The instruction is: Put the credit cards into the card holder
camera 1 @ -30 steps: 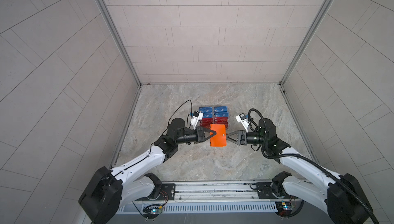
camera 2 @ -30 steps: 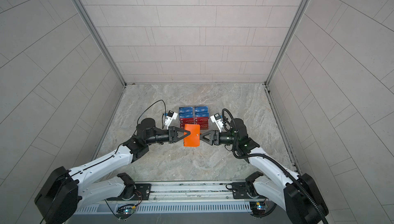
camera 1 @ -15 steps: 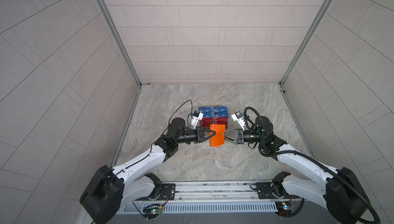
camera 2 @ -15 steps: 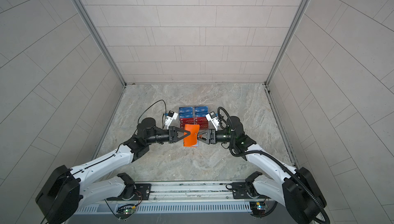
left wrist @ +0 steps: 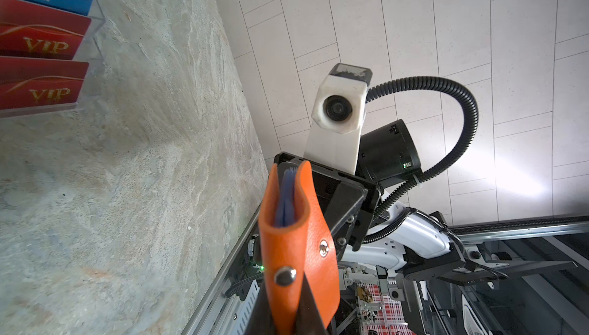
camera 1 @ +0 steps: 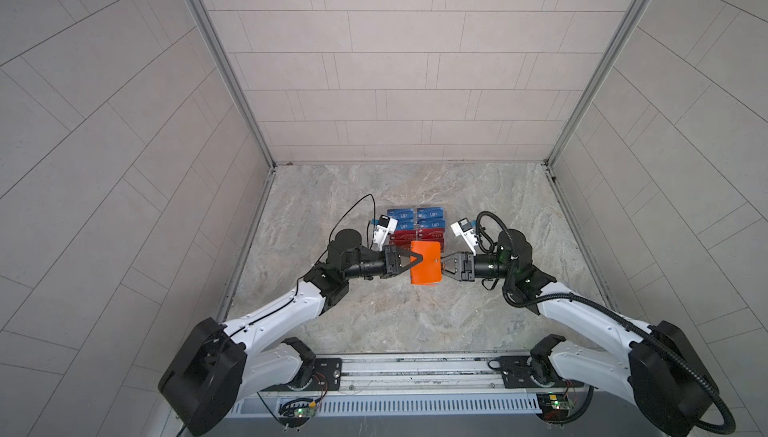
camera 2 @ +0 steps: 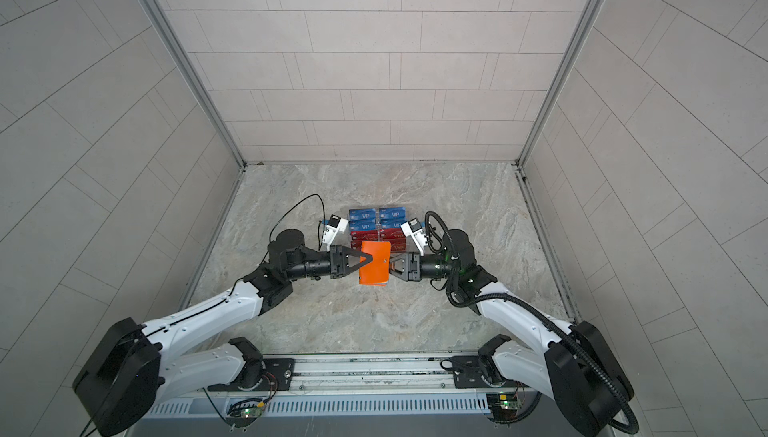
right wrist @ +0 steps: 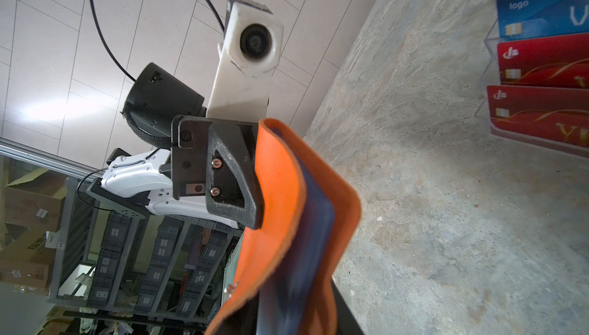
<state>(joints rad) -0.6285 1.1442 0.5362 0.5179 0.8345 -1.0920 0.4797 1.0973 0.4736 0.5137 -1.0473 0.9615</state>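
Card holder (camera 1: 426, 275) now reached by right gripper (camera 1: 443, 265), jaws narrowed.

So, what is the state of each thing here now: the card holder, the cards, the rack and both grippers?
card holder: held in the air, covers gaping slightly, something blue inside.
left gripper: shut on the card holder's left edge.
right gripper: at its right edge, jaws narrow; grip unclear.
credit cards: standing in rows, blue behind red.
clear rack: holds the cards, behind the card holder.
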